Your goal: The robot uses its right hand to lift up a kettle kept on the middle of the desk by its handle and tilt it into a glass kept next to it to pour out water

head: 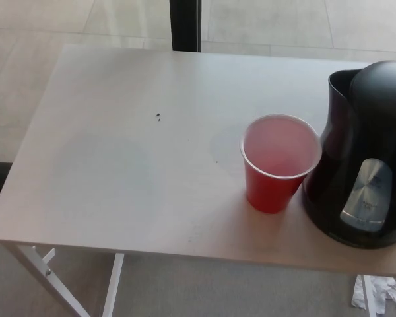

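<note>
Kettle (pixel 363 158): black, upright on the desk at the right of the frame. Its right side is cut off by the picture's edge, so the handle cannot be made out. The spout sits at its upper left. A silver brushed-metal plate shows on its lower front.

Cup (pixel 280 162): red plastic with a pale inside, upright, right of centre in the frame. It stands just beside the kettle on the kettle's left; whether the two touch cannot be told, since the cup's rim overlaps the kettle's body in this view. The inside is hazy, and whether it holds liquid cannot be told.

Desk (pixel 119 165): light top filling most of the frame. Its far right corner and right edge are cut off. A white leg shows under the lower left edge.

Specks (pixel 158 117): small dark marks on the desk, upper left of centre, too small to identify.

Post (pixel 185 25): dark upright at top centre beyond the desk, cut off by the upper edge.

Crumpled paper (pixel 377 294): white, on the floor at lower right, partly cut off by the bottom edge.

Left hand: does not show.

Right hand: does not show; the kettle stands unheld.
</note>
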You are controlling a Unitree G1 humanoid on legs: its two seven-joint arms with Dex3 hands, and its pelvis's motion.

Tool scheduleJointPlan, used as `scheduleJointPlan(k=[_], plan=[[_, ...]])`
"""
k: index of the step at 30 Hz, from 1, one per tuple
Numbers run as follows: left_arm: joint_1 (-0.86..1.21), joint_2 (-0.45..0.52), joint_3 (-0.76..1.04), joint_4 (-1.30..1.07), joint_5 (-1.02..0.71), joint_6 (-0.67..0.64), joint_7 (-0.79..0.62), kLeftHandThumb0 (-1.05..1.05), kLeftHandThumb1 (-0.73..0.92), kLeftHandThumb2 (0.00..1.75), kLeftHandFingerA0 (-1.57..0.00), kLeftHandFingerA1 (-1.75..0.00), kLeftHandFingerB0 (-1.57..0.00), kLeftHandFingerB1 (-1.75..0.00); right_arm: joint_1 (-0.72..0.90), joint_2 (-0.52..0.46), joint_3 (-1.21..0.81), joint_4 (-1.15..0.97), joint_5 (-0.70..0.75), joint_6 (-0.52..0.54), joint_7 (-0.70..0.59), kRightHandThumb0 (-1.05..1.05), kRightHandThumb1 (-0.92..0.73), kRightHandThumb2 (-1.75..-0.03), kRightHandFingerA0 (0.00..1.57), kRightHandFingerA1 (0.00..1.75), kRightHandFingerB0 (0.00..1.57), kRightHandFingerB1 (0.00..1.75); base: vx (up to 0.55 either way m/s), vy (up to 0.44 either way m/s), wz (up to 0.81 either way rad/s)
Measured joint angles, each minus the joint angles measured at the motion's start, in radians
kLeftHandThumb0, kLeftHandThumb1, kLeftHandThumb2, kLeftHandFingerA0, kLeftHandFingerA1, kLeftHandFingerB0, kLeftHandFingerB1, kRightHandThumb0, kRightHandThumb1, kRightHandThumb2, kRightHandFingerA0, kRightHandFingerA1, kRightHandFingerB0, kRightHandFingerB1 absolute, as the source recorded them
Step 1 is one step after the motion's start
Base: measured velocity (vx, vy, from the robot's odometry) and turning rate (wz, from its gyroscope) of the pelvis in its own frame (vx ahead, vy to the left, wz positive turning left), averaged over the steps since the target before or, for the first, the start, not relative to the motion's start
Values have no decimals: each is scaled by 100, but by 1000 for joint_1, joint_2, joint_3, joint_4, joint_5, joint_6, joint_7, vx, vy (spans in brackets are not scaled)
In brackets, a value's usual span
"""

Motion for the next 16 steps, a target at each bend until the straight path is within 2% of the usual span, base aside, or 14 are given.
scheduleJointPlan(k=[1, 2, 4, 5, 6, 7, 8, 9, 11, 12, 13, 14, 15, 16], plan=[[-1, 0, -5, 0, 2, 0, 1, -92, 92, 75, -48, -59, -33, -56, 1, 4, -6, 24, 4, -6, -3, -52, -66, -59, 32, 76, 28, 38, 0, 0, 0], [-1, -1, -8, 0, 3, 0, 2, -84, 79, 118, -46, -65, -30, -60, 4, 9, -9, 44, 6, -11, -5, -54, -48, -88, 30, 67, 21, 48, 0, 0, 0], [2, -1, -16, 1, 5, 0, 5, -87, 80, 117, -47, -63, -32, -59, 18, 36, -13, 107, 9, -13, -10, -54, -68, -60, 27, 63, 30, 35, 0, 0, 0], [3, -1, -23, 1, 7, 0, 6, -91, 92, 69, -51, -57, -33, -54, 27, 55, -13, 148, 11, -15, -12, -54, -67, -61, 22, 66, 24, 33, 0, 0, 0], [3, -1, -29, 2, 9, 0, 7, -88, 92, 67, -51, -56, -33, -53, 32, 70, -14, 180, 13, -17, -15, -54, -66, -60, 14, 64, 20, 32, 0, 0, 0], [3, -1, -35, 2, 11, 0, 8, -91, 76, 114, -47, -65, -31, -61, 40, 85, -14, 214, 14, -18, -18, -58, -47, -79, 17, 60, 10, 41, 0, 0, 0], [3, -1, -40, 2, 13, 0, 10, -89, 73, 111, -47, -64, -30, -60, 49, 100, -14, 245, 15, -20, -20, -50, -59, -59, 15, 59, 14, 29, 0, 0, 0], [3, -1, -45, 3, 15, 0, 12, -85, 72, 110, -48, -65, -30, -60, 58, 116, -12, 278, 15, -22, -23, -32, -52, -101, 5, 56, 0, 50, 0, 0, 0], [3, -1, -54, 3, 19, 0, 15, -85, 72, 110, -48, -65, -30, -60, 77, 148, -7, 353, 15, -24, -28, -32, -52, -101, 5, 56, 0, 50, 0, 0, 0], [3, -1, -59, 3, 20, 0, 17, -86, 72, 109, -47, -65, -31, -61, 86, 161, -4, 385, 15, -26, -29, -51, -57, -59, 7, 56, 10, 25, 0, 0, 0], [3, -1, -66, 4, 21, 0, 19, -86, 72, 109, -47, -65, -31, -61, 96, 176, -1, 427, 15, -28, -33, -51, -57, -59, 7, 56, 10, 25, 0, 0, 0], [3, -1, -71, 4, 22, 0, 21, -82, 86, 69, -51, -58, -32, -55, 102, 188, 2, 456, 15, -30, -35, -59, -43, -77, 8, 56, 4, 29, 0, 0, 0], [4, -1, -77, 4, 23, 0, 23, -85, 72, 109, -47, -65, -31, -61, 109, 200, 6, 493, 15, -33, -37, -58, -43, -79, 8, 56, 4, 31, 0, 0, 0], [4, -1, -81, 4, 24, 0, 24, -81, 70, 110, -48, -66, -29, -60, 115, 208, 9, 521, 15, -35, -39, -55, -57, -61, 11, 54, 8, 22, 0, 0, 0]])
